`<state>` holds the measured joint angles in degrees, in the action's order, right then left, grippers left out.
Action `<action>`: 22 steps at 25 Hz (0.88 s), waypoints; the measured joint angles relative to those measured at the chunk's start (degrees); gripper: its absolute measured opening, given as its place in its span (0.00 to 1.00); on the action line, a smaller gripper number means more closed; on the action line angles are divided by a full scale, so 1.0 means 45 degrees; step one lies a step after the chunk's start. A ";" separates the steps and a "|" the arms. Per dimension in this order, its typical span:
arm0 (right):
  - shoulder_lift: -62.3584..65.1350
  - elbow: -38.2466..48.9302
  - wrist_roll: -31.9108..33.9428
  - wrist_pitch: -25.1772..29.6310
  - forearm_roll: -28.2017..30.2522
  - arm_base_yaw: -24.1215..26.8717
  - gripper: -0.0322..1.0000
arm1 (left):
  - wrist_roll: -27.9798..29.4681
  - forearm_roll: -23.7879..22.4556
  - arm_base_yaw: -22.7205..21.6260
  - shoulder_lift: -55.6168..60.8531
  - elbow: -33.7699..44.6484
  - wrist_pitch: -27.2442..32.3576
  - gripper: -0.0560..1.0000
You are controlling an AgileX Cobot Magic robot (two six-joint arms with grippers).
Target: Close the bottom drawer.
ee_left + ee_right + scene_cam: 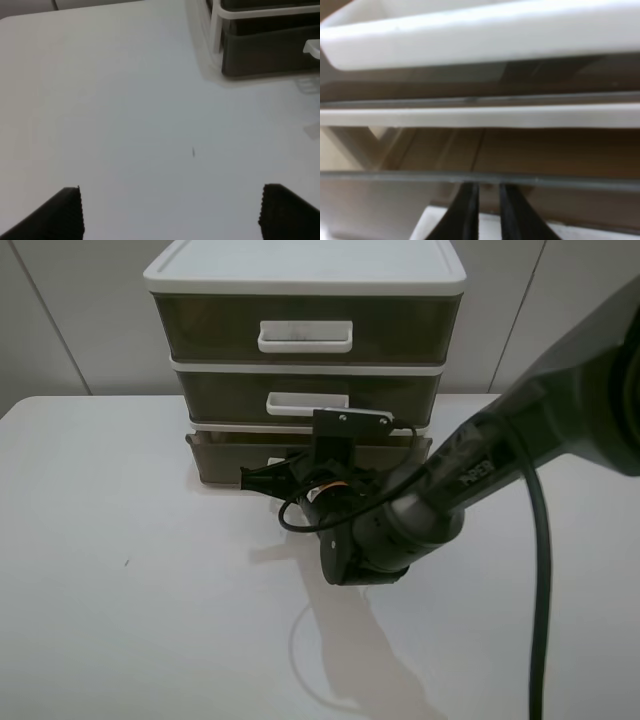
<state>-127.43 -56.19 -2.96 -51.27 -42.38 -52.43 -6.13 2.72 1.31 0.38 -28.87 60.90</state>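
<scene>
Right wrist view, right pincer [488,195] together, smoky translucent bottom drawer [370,205] ajar

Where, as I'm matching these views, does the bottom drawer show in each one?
Exterior high: bottom drawer, lowest of three at centre, slightly pulled out.
Left wrist: the drawer, dark, far beyond the open left gripper.
Right wrist: the drawer, close up, straight ahead of the right gripper.
Shared landmark: the white frame above it.
</scene>
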 joint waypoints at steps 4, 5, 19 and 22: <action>-0.0229 -0.0297 0.0000 -0.0131 -0.0260 0.0012 0.05 | 0.0000 0.0000 0.0000 0.0000 0.0000 0.0000 0.73; -0.0248 -0.0311 0.0000 -0.0131 -0.0260 0.0012 0.05 | 0.0000 0.0000 0.0000 0.0000 0.0000 0.0000 0.73; 0.4241 0.2763 -0.1049 0.1839 -0.0213 -0.0710 0.09 | 0.0000 0.0000 0.0000 0.0000 0.0000 0.0000 0.73; 0.5757 0.3823 -0.1533 0.3520 -0.0188 -0.0587 0.33 | 0.0000 0.0000 0.0000 0.0000 0.0000 0.0000 0.73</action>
<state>-101.53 -38.98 -9.86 -35.43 -43.22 -55.07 -6.13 2.72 1.31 0.38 -28.87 60.90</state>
